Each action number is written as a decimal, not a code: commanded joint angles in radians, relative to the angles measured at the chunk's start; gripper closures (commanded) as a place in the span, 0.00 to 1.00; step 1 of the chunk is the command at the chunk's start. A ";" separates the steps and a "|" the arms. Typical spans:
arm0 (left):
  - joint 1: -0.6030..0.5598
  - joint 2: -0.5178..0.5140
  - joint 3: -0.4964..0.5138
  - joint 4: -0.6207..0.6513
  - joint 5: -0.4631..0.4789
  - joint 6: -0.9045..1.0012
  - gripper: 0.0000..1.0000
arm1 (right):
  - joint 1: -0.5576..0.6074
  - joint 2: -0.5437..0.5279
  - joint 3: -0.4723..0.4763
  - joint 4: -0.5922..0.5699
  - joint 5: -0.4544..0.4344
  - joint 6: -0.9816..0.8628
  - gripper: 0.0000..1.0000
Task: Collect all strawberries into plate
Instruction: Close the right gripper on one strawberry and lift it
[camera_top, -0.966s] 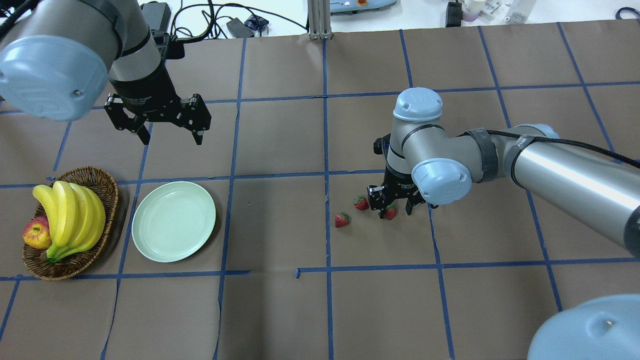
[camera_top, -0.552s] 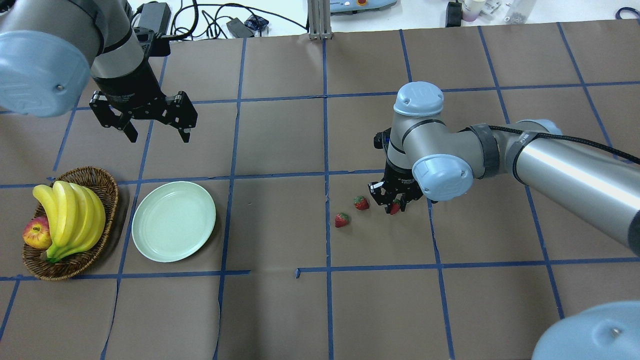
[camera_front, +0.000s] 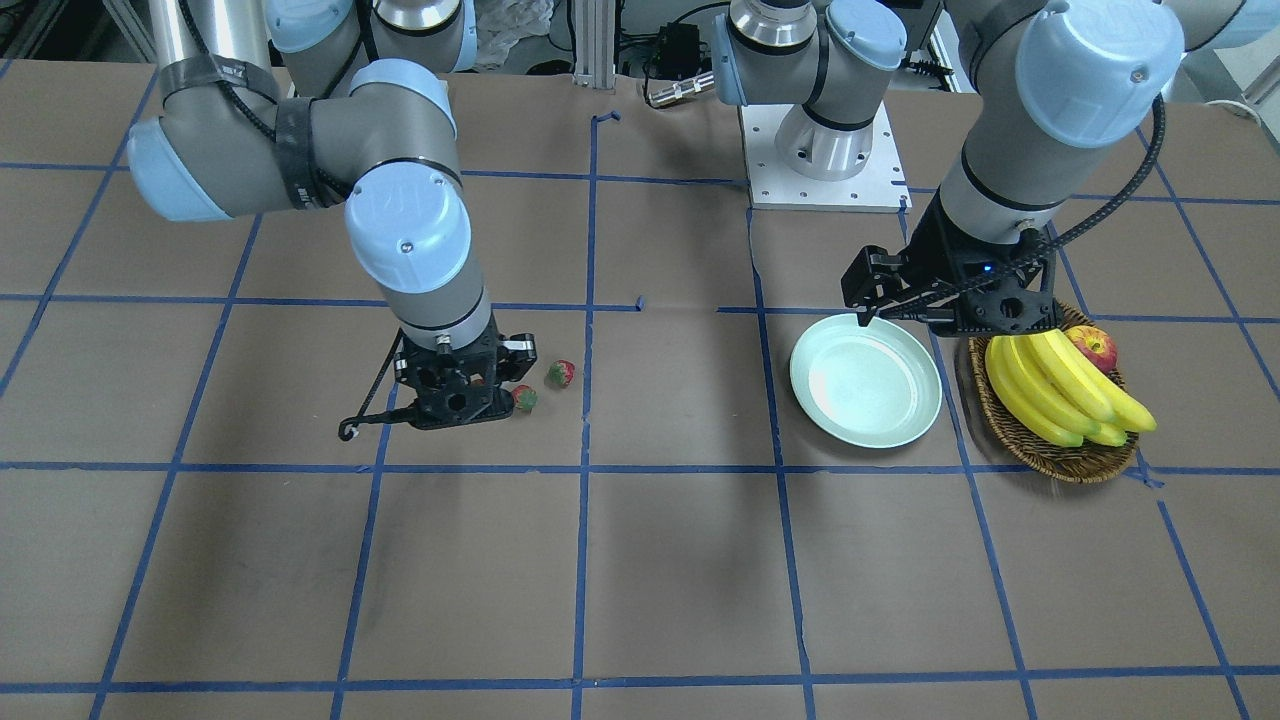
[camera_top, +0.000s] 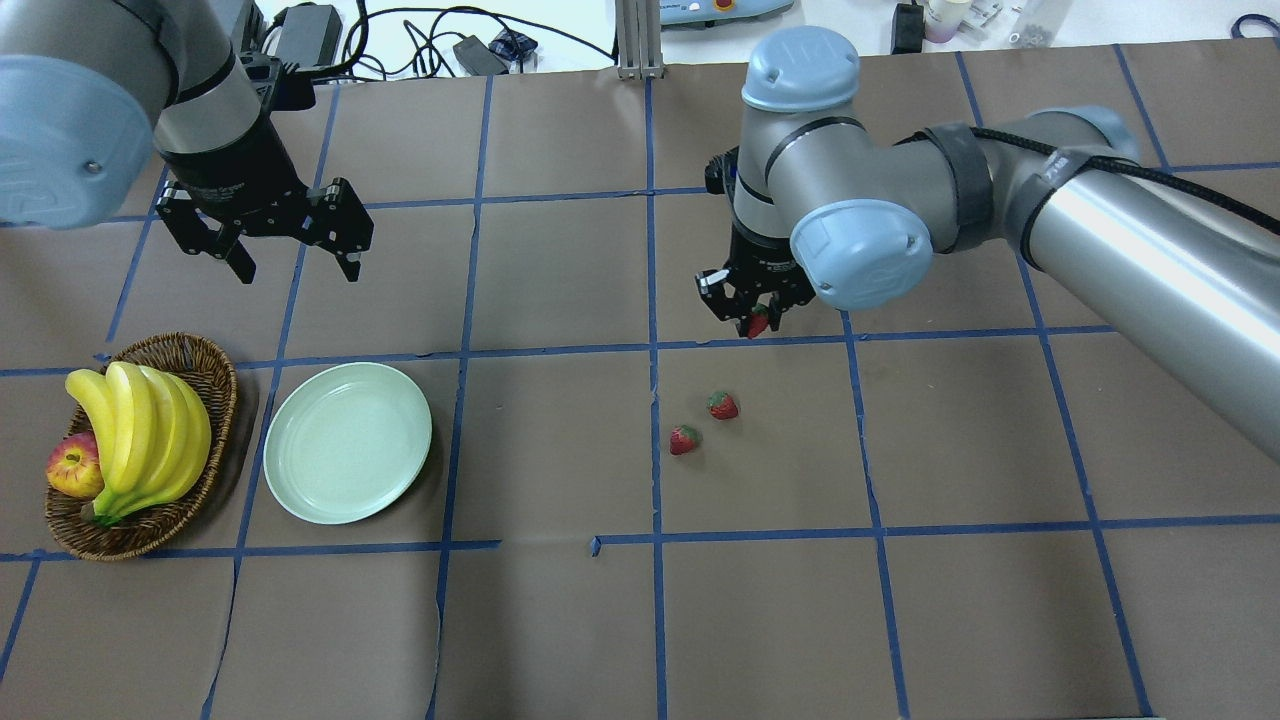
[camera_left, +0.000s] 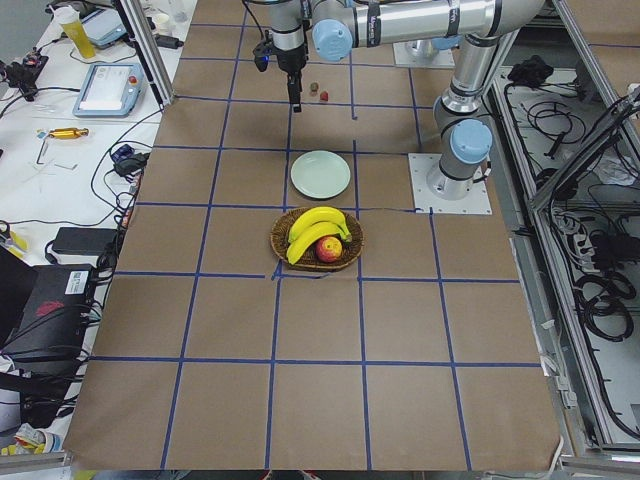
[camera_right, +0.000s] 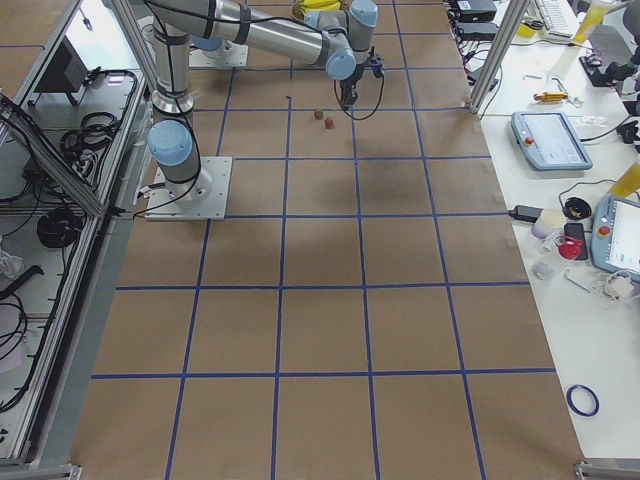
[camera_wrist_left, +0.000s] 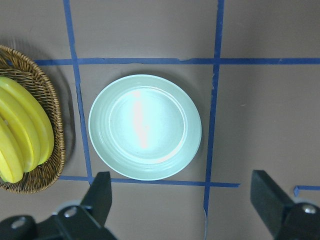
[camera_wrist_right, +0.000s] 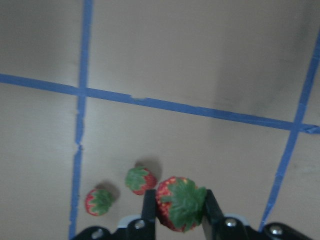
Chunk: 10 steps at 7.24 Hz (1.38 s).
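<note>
My right gripper (camera_top: 757, 322) is shut on one strawberry (camera_wrist_right: 181, 202) and holds it in the air above the table. Two more strawberries (camera_top: 722, 405) (camera_top: 684, 439) lie side by side on the brown paper below it, nearer the robot; the right wrist view shows them as well (camera_wrist_right: 140, 180) (camera_wrist_right: 100, 201). The pale green plate (camera_top: 347, 442) sits empty on the left half, next to the basket. Above its far side hangs my left gripper (camera_top: 298, 262), open and holding nothing; the left wrist view looks straight down on the plate (camera_wrist_left: 145, 126).
A wicker basket (camera_top: 150, 530) with bananas (camera_top: 140, 430) and an apple (camera_top: 72, 467) stands just left of the plate. Blue tape lines grid the paper. Cables and gear lie beyond the table's far edge.
My right gripper shut on the strawberry, lifted it off the table and moved toward the far side. The left gripper drifted left and a little farther away.
</note>
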<state>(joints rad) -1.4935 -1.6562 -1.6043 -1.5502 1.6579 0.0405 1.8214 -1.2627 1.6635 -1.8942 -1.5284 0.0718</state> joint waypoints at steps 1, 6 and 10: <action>0.006 -0.005 0.000 0.001 -0.001 0.001 0.00 | 0.128 0.037 -0.062 0.007 0.030 0.081 1.00; 0.009 -0.016 0.000 0.018 -0.004 0.001 0.00 | 0.216 0.235 -0.065 -0.163 0.120 0.121 0.96; 0.012 -0.025 -0.015 0.027 -0.003 0.002 0.00 | 0.237 0.256 -0.067 -0.158 0.120 0.111 0.00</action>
<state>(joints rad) -1.4839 -1.6803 -1.6108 -1.5301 1.6540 0.0429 2.0527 -1.0024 1.6024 -2.0540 -1.4082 0.1844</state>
